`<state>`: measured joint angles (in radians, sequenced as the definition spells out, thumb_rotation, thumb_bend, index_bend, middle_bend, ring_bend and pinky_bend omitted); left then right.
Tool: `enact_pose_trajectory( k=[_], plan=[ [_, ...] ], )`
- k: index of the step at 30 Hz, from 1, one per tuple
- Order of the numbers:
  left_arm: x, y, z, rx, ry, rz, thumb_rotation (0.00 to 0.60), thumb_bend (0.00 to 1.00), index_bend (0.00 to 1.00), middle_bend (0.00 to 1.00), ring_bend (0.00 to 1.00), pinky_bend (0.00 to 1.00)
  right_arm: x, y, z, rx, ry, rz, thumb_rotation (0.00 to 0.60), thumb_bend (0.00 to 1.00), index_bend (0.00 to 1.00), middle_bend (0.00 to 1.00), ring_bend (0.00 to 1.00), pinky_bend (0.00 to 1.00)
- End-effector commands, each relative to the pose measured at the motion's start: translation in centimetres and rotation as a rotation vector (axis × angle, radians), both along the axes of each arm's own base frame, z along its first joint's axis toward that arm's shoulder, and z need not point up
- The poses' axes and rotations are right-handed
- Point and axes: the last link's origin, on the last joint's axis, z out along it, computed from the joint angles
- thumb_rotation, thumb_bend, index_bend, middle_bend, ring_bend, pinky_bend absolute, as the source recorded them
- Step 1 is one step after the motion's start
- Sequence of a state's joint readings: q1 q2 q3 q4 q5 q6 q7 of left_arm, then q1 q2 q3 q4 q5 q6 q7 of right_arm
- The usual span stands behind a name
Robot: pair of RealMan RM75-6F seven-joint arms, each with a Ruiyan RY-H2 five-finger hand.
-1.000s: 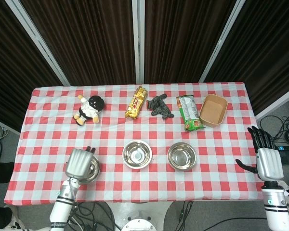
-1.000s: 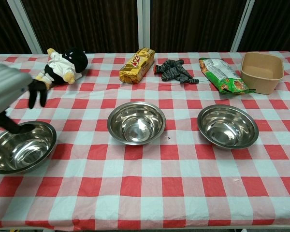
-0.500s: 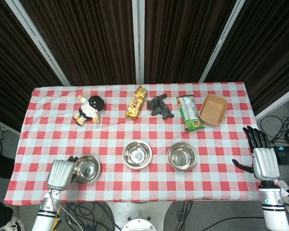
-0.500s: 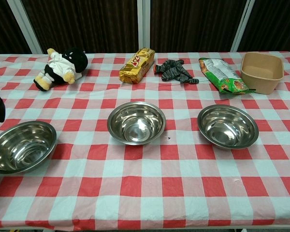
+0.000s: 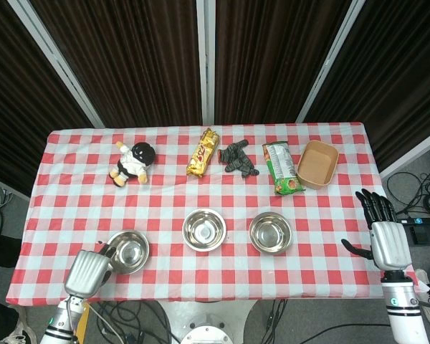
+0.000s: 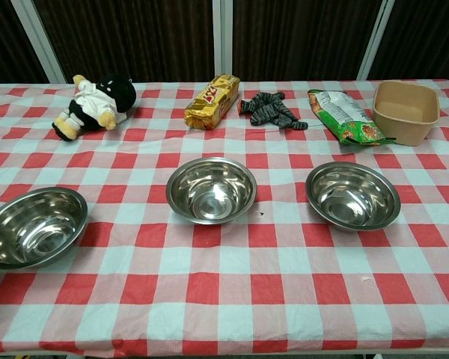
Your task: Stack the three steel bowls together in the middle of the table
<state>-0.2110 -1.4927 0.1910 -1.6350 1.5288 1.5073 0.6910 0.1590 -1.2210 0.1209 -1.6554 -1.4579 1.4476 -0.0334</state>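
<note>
Three steel bowls are sitting upright in a row along the near half of the red-and-white checked table (image 5: 330,197), none of them stacked. The left hand (image 5: 86,271) is hovering at the near left edge of the table, back plate facing the head camera; its fingers (image 5: 106,253) are pointing toward the left bowl (image 5: 127,251) and showing only as dark tips at that bowl's near-left rim, so contact and spread cannot be determined. In the chest view only one dark fingertip is showing at the left frame edge, just beside this bowl. The middle bowl (image 5: 203,229) is lying further along from those fingertips, toward the table centre, and the right bowl (image 5: 271,233) is lying beyond it, well apart from both hands. The right hand (image 5: 384,239) is hanging off the right edge of the table, holding nothing, with its fingers (image 5: 373,206) spread and pointing toward the far side and its thumb extending toward the table. Beyond the fingertips of both hands, along the far side, the following items are lying: a plush toy (image 5: 132,161), a gold snack pack (image 5: 203,152), a dark grey cloth (image 5: 236,158), a green snack bag (image 5: 282,167) and a tan tub (image 5: 317,164).
</note>
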Motion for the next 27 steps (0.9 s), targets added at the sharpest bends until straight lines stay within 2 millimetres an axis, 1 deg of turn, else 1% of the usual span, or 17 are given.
enact_pose_trajectory(
  k=[1, 3, 8, 11, 20, 27],
  plan=[
    [-0.4, -0.4, -0.4, -0.055, -0.018, -0.080, 0.600, 0.21, 0.48, 0.54, 0.88, 0.91, 0.1, 0.0, 0.0, 0.001, 0.004, 0.001, 0.600, 0.05, 0.03, 0.05, 0.00, 0.03],
    [-0.8, -0.3, -0.4, -0.087, -0.007, -0.126, 0.600, 0.21, 0.48, 0.53, 0.88, 0.91, 0.3, 0.0, 0.0, 0.004, 0.007, 0.003, 0.600, 0.05, 0.03, 0.05, 0.00, 0.03],
    [-2.0, -0.1, -0.2, -0.144, -0.008, -0.157, 0.600, 0.21, 0.48, 0.52, 0.88, 0.89, 0.8, 0.1, -0.2, 0.009, 0.018, 0.004, 0.600, 0.05, 0.03, 0.05, 0.00, 0.03],
    [-2.5, 0.6, -0.1, -0.166, -0.021, -0.178, 0.600, 0.21, 0.48, 0.52, 0.88, 0.89, 1.1, 0.3, -0.3, 0.007, 0.027, 0.005, 0.600, 0.05, 0.03, 0.05, 0.00, 0.03],
    [-3.3, 2.3, -0.4, -0.181, -0.030, -0.212, 0.600, 0.21, 0.48, 0.52, 0.88, 0.89, 2.1, 0.5, -0.2, -0.001, 0.056, 0.001, 0.600, 0.05, 0.03, 0.05, 0.00, 0.03],
    [-3.8, 2.6, -0.6, -0.194, -0.017, -0.224, 0.600, 0.21, 0.49, 0.52, 0.88, 0.89, 2.4, 0.2, -0.6, 0.009, 0.072, -0.005, 0.600, 0.05, 0.03, 0.05, 0.00, 0.03]
  ],
)
